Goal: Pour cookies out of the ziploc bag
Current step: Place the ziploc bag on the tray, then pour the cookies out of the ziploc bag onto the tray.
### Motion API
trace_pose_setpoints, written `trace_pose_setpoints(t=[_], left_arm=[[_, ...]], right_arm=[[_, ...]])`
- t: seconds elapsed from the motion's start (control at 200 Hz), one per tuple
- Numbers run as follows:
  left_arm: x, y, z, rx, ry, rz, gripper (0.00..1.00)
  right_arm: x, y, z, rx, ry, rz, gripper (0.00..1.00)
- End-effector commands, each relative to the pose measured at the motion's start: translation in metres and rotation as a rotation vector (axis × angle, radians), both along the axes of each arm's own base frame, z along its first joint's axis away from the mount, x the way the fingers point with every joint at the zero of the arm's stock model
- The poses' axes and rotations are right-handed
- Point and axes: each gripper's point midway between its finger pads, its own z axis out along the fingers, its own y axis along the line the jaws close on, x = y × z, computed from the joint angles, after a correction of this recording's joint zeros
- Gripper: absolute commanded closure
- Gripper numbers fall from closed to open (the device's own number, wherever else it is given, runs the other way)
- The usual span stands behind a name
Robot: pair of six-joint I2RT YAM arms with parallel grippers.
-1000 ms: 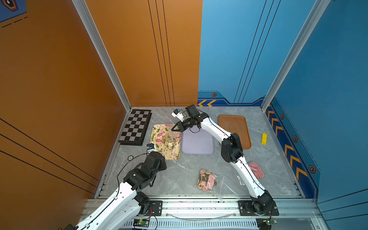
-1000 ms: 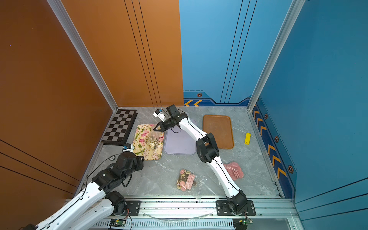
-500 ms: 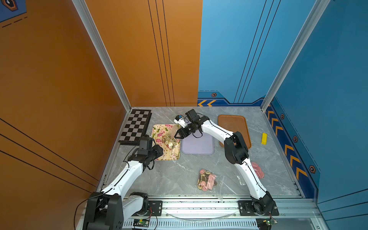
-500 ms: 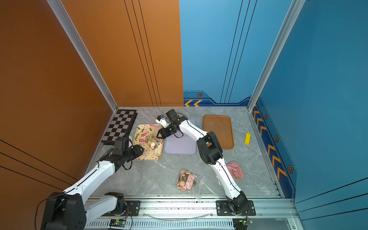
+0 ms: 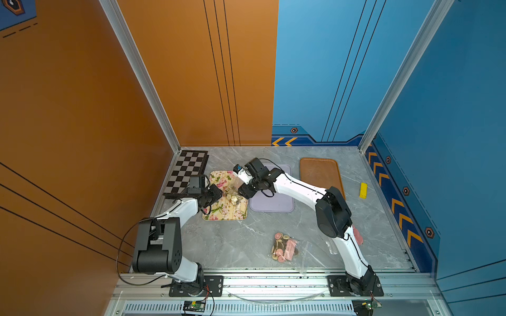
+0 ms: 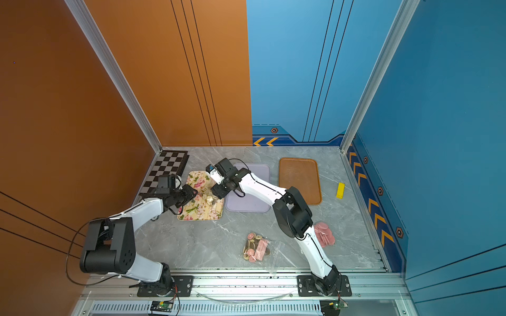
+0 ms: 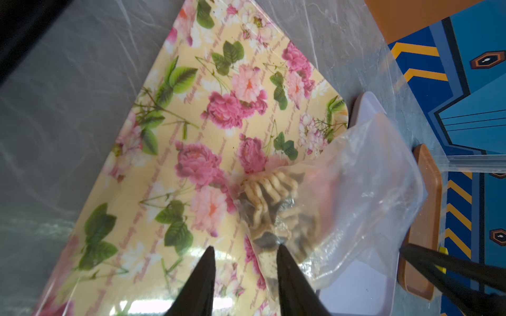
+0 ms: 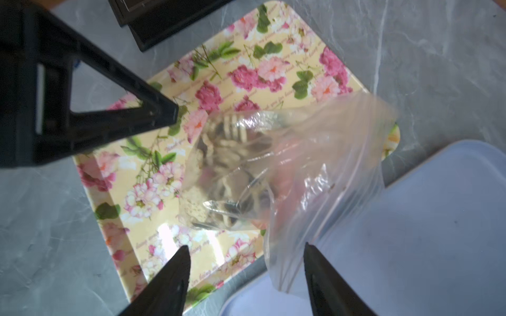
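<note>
A clear ziploc bag (image 8: 315, 164) lies slumped on the floral tray (image 5: 219, 213), with tan and dark cookies (image 7: 271, 191) bunched inside it. My right gripper (image 8: 246, 262) hangs open just over the bag; the bag's loose end rests between its fingers, gripped by neither. My left gripper (image 7: 243, 262) stands open low over the tray. The bag's cookie-filled corner touches one of its fingertips (image 7: 284, 262), and bare tray shows across the rest of the gap. In both top views the two grippers face each other across the bag (image 5: 234, 191).
A second bag of cookies (image 6: 257, 247) lies near the front edge, with pink discs (image 6: 324, 235) beside the right arm. A lilac tray (image 5: 273, 205) adjoins the floral one, then a brown tray (image 5: 320, 175). A chessboard (image 5: 189, 169) sits back left, a yellow block (image 5: 363, 190) right.
My right gripper has opened and let go of the bag, which has sunk onto the floral tray. My left arm has swung from the front in to the tray's left side.
</note>
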Motion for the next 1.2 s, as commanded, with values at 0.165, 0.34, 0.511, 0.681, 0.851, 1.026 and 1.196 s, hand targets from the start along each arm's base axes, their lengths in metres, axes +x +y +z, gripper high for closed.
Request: trace_pose_setpoints(t=[0.165,0.34,0.511,0.681,0.851,1.026,1.196], left_arm=[[0.014,0.011,-0.005,0.038,-0.061,0.034,0.63],[0.011,0.014,-0.008,0.059,-0.141,0.028,0.62],[0.011,0.010,-0.005,0.037,-0.223,0.001,0.61],[0.017,0.007,-0.006,0.026,-0.269,-0.013,0.61],[0.027,0.001,-0.020,-0.047,-0.235,-0.009,0.64],[0.026,-0.010,-0.025,-0.164,-0.179,0.039,0.68],[0.016,-0.008,-0.014,-0.093,-0.208,0.007,0.65]], right_arm=[[-0.037,0.013,0.003,-0.104,-0.078,0.030,0.30],[-0.043,0.018,-0.010,-0.153,-0.004,0.091,0.30],[-0.047,0.015,-0.029,-0.228,0.016,0.140,0.30],[-0.047,0.013,-0.030,-0.271,0.025,0.170,0.30],[-0.044,0.009,-0.037,-0.299,0.018,0.171,0.30],[-0.047,0.010,-0.033,-0.285,0.025,0.174,0.30],[-0.053,0.009,-0.030,-0.278,0.036,0.176,0.31]])
